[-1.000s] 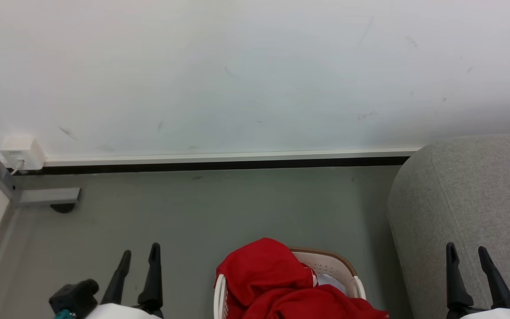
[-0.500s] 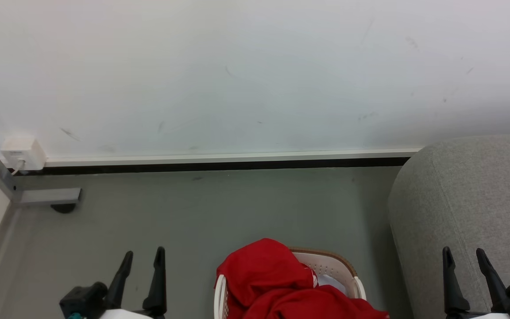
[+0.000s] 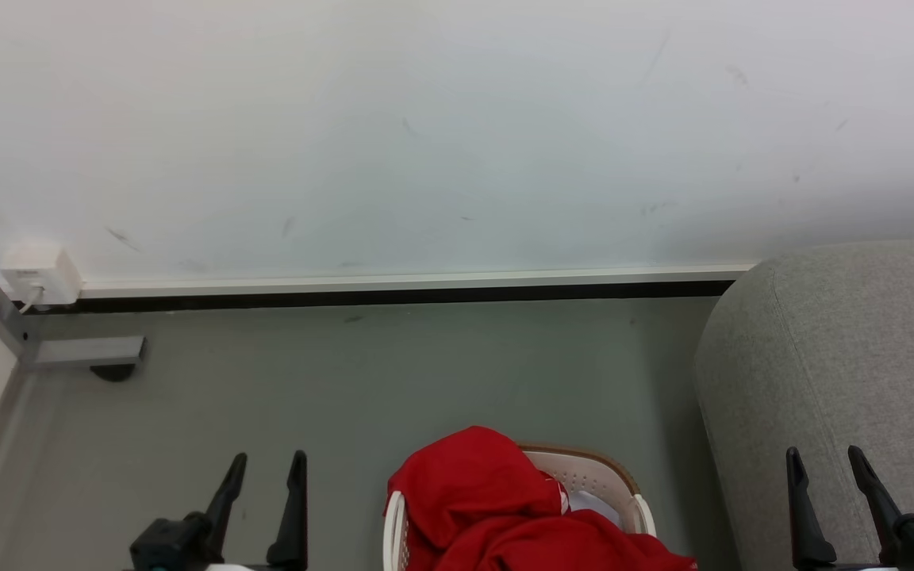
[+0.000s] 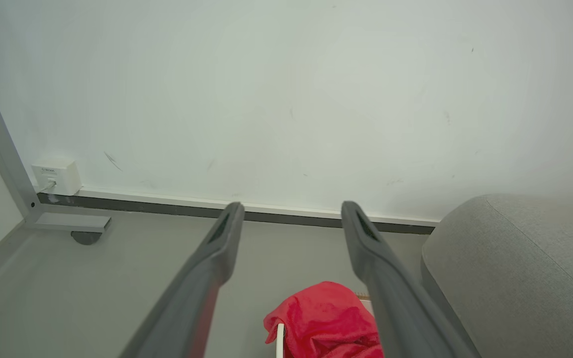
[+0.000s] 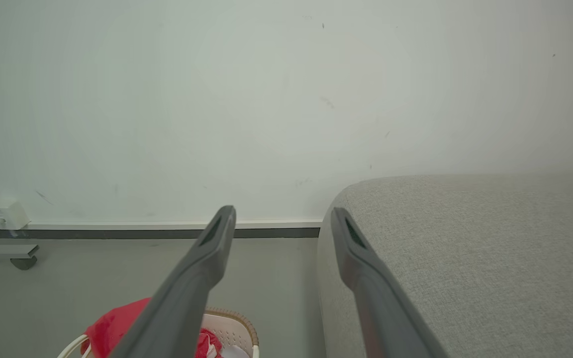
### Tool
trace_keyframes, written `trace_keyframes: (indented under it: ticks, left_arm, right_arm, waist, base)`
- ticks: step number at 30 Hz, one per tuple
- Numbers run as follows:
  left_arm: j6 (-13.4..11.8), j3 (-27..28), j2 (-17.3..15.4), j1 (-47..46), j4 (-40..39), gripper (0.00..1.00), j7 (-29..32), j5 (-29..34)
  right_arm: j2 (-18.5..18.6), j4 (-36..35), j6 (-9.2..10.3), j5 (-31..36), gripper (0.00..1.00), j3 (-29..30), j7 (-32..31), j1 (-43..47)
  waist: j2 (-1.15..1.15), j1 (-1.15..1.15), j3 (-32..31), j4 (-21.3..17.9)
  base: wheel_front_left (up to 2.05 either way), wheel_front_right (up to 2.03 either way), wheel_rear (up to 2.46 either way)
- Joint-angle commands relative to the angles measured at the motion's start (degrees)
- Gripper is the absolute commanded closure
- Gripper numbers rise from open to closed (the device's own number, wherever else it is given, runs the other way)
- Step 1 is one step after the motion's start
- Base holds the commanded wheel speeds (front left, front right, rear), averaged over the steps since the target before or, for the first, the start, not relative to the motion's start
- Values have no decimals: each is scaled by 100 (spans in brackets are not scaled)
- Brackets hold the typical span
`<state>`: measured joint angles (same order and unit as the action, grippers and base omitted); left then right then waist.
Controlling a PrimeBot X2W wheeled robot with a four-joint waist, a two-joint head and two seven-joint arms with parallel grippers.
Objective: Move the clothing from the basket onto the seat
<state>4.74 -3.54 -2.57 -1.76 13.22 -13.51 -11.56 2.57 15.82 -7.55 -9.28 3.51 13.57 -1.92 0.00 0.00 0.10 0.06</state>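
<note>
Both claws stand wide with nothing between the fingers. The left claw (image 3: 268, 456) hangs over bare floor (image 3: 393, 373), the right claw (image 3: 823, 452) in front of the seat (image 3: 846, 349). The clothing (image 3: 489, 507) is heaped in the basket (image 3: 593, 468), which lies between them: to the right of the left claw and below it, to the left of the right claw and below it. In the left wrist view the red heap (image 4: 329, 323) sits low between that claw's fingers, nearly in line with them. In the right wrist view it lies off to the lower left (image 5: 112, 330). The hump rises toward the left claw's side, so that arm looks better placed to reach in. The basket's long axis cannot be told, as the frame cuts it off.
</note>
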Motion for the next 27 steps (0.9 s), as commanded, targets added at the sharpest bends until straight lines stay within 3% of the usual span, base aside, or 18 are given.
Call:
trace_keyframes:
  ticks: [1, 13, 27]
  left_arm:
    - [-4, -5, -50, 61, -2, 0, -59, 145]
    - [-6, -81, -51, 51, 53, 0, -176, 538]
    - [97, -105, -48, -60, 89, 0, -168, 519]
  right_arm:
    - [49, 5, 11, 152, 0, 4, 56, 61]
    - [52, 49, 12, 543, 0, -21, 178, 25]
    - [48, -67, 12, 429, 0, -95, 167, -167]
  waist:
    - [0, 0, 4, 3]
    - [0, 0, 51, -13]
    - [0, 0, 288, -197]
  base:
    - [0, 0, 0]
    - [0, 0, 0]
    - [0, 0, 0]
